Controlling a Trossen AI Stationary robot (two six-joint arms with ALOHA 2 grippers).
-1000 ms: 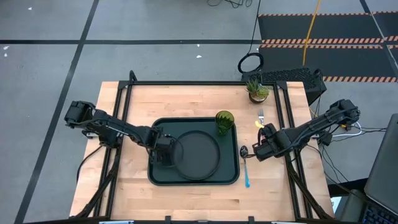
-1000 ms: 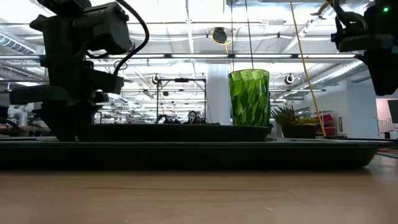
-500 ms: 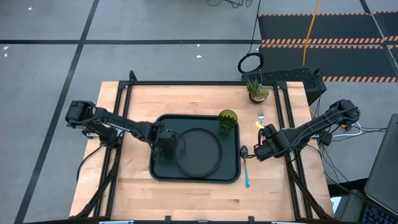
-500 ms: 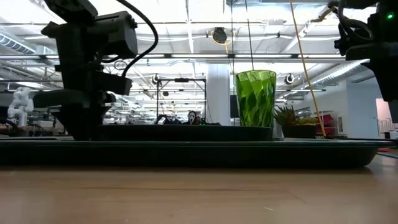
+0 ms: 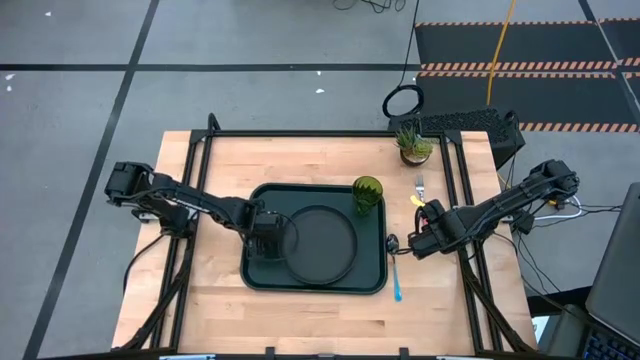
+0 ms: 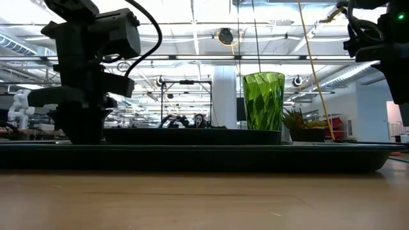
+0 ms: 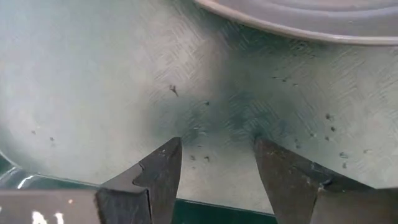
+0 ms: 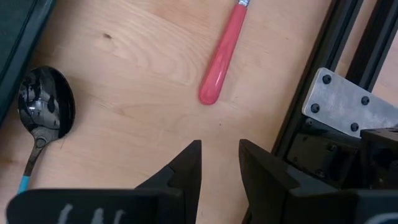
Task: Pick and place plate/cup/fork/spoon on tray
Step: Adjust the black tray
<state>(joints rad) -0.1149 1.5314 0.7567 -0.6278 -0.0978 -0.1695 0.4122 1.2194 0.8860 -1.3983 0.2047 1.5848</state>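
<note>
My left jaws (image 5: pixel 268 228) stand apart, empty, over the tray (image 5: pixel 262 280) beside the plate (image 5: pixel 320 245) at frame centre, the cup (image 5: pixel 366 194) standing in the tray's upper right corner, so I judge cutlery comes next: my right jaws (image 8: pixel 219 163), slightly apart, must drop onto the fork (image 8: pixel 222 55) or spoon (image 8: pixel 45 111) on the desk (image 5: pixel 210 310).

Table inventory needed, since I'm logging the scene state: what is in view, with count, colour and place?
tray: one, dark green, middle of the table.
plate: one, dark green-black, on the tray.
cup: one, translucent green, upright in the tray's far right corner.
spoon: one, metal bowl, light blue handle, on the table right of the tray.
fork: one, red-pink handle, on the table beyond the spoon.
potted plant: one, green, far right of the table.
left gripper: open, over the tray beside the plate.
right gripper: open, empty, above the table near the fork handle.
</note>
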